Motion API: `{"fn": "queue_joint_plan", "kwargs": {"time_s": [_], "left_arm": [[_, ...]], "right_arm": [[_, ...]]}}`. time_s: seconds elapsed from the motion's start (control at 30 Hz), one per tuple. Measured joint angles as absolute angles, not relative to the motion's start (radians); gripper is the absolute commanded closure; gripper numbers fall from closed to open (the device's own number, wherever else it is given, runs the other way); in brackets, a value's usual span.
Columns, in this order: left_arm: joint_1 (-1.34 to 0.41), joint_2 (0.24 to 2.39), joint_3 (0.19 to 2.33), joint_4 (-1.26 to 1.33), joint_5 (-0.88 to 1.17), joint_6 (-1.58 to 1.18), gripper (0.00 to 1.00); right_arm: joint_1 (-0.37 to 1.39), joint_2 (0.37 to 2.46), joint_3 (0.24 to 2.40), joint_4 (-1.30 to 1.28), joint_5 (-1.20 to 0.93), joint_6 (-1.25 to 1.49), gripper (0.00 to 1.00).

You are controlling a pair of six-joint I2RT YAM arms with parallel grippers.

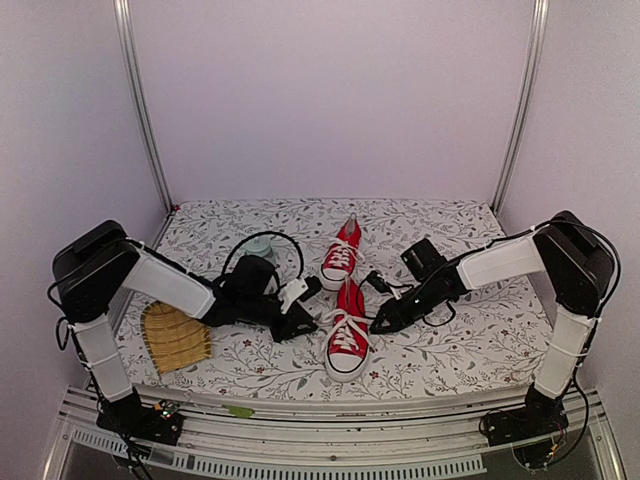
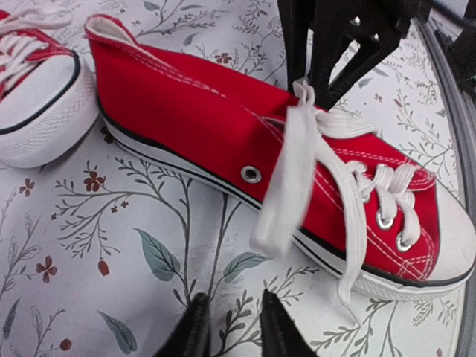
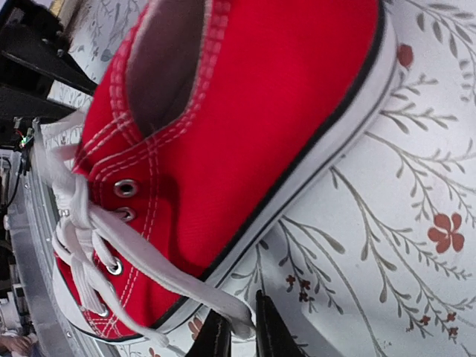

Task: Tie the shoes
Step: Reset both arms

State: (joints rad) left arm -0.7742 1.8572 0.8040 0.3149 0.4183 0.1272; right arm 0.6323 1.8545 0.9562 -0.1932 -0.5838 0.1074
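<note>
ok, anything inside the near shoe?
The right wrist view looks into the near shoe through its opening. Only bare brownish lining shows, no object. Toward the toe, its canvas and laces cover the interior, so that part cannot be checked.

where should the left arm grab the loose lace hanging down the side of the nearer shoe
Probably the loose lace near its lower free end, where it drapes past the sole. Come in from the side of the left gripper, fingers across its flat faces; higher up it lies against the canvas.

Soft even light, faint shadows, slight wrist-view edge distortion.
</note>
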Motion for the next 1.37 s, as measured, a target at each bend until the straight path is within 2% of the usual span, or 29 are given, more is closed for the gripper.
{"fn": "queue_joint_plan", "kwargs": {"time_s": [0.07, 0.2, 0.23, 0.27, 0.37, 0.5, 0.57, 0.67, 0.8, 0.87, 1.03, 1.37], "left_arm": [[-0.780, 1.821, 0.779, 0.332, 0.398, 0.126, 0.50], [-0.783, 1.718, 0.747, 0.346, 0.352, 0.129, 0.38], [-0.783, 1.689, 0.745, 0.346, 0.342, 0.132, 0.25], [-0.783, 1.661, 0.743, 0.344, 0.334, 0.135, 0.21], [-0.783, 1.579, 0.727, 0.331, 0.326, 0.149, 0.18], [-0.780, 1.477, 0.674, 0.326, 0.271, 0.146, 0.05], [-0.770, 1.426, 0.648, 0.332, 0.185, 0.132, 0.04], [-0.717, 1.371, 0.643, 0.350, 0.048, 0.107, 0.04], [-0.549, 1.312, 0.638, 0.392, -0.093, 0.069, 0.04], [-0.434, 1.281, 0.612, 0.430, -0.139, 0.033, 0.04], [-0.264, 1.234, 0.507, 0.519, -0.273, -0.031, 0.04], [-0.257, 1.231, 0.371, 0.687, -0.406, -0.003, 0.04]], "right_arm": [[0.625, 1.845, 0.956, -0.204, -0.569, 0.099, 0.65], [0.614, 1.788, 0.959, -0.239, -0.518, 0.091, 0.57], [0.612, 1.770, 0.960, -0.252, -0.501, 0.089, 0.55], [0.611, 1.750, 0.961, -0.268, -0.486, 0.089, 0.54], [0.607, 1.690, 0.962, -0.310, -0.439, 0.087, 0.49], [0.564, 1.583, 0.962, -0.338, -0.374, 0.086, 0.41], [0.498, 1.514, 0.961, -0.323, -0.343, 0.092, 0.36], [0.341, 1.394, 0.931, -0.231, -0.326, 0.118, 0.34], [0.090, 1.241, 0.826, -0.050, -0.300, 0.174, 0.28], [0.025, 1.190, 0.764, 0.026, -0.257, 0.199, 0.28], [0.025, 1.131, 0.635, 0.168, -0.171, 0.207, 0.24], [0.025, 1.129, 0.476, 0.347, -0.060, 0.216, 0.27]]}}
